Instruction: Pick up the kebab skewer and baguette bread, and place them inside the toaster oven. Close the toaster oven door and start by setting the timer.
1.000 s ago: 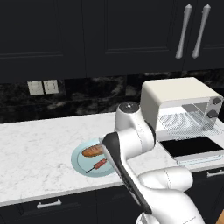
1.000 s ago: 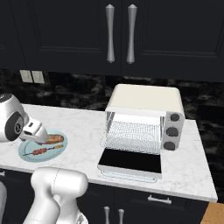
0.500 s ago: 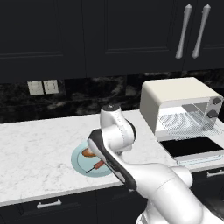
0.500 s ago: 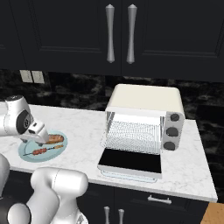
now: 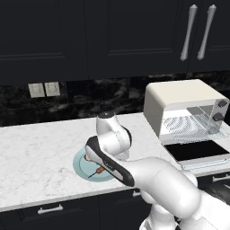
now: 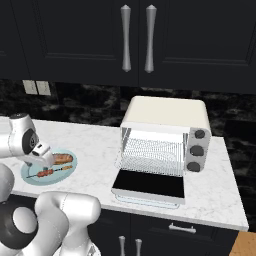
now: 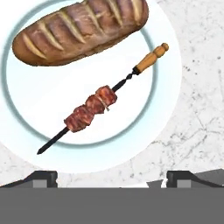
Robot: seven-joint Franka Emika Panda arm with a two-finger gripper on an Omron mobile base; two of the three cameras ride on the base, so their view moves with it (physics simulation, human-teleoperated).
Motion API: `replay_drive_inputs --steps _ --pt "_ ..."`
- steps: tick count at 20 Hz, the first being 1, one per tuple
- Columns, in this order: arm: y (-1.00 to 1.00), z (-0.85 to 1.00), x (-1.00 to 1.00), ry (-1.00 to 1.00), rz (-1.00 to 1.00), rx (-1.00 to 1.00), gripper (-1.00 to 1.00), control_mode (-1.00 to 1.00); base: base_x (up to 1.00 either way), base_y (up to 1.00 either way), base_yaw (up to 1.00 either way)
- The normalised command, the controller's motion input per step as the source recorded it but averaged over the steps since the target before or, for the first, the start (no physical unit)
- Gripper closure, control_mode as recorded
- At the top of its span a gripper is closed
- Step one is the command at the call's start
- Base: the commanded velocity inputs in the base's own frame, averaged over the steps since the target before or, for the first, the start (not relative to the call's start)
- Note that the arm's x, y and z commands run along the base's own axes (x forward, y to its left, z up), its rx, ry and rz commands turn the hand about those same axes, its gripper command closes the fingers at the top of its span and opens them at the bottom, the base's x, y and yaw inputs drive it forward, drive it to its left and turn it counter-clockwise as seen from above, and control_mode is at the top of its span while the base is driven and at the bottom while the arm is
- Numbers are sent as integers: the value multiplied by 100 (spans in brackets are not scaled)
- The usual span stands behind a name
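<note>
- Black cabinet fronts with long silver pull handles (image 6: 136, 38) hang over a dark marbled backsplash, and below them runs a white marble counter (image 5: 36, 152).
- On the backsplash, at about ten o'clock in the left base view, sits a pair of pale wall outlets (image 5: 44, 89).
- A round pale-blue plate (image 7: 168, 78) lies on the counter, near its front edge.
- On the plate rests the baguette bread (image 7: 81, 28), a golden-brown loaf with pale scoring; in the hand view it lies toward twelve o'clock.
- Just beside it, apart from the loaf, lies the kebab skewer (image 7: 92, 108), a thin dark stick with reddish-brown meat chunks mid-length and a tan wooden handle pointing to two o'clock in the hand view.
- The robot's two-finger gripper (image 7: 111, 177) hangs over the plate with its dark fingertips (image 7: 41, 177) spread wide apart, touching neither food item; both tips sit at six o'clock below the skewer's pointed end.
- Well apart from the plate, at three o'clock on the counter in the right base view, stands the toaster oven (image 6: 167, 135), a cream-white box with a wire rack inside and grey knobs down its right side.
- The toaster oven door (image 6: 149, 184), a dark glass panel, lies folded down flat in front of the oven.
</note>
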Motion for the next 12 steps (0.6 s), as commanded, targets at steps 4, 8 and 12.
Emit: replay_drive_inputs --steps 4,8,12 --pt "1 -33 3 1 -17 0 -100 -100 0 0 0" --pt "0 -35 13 1 -17 0 -100 -100 0 0 0" --pt "6 -28 22 0 -14 0 -100 -100 0 0 0"
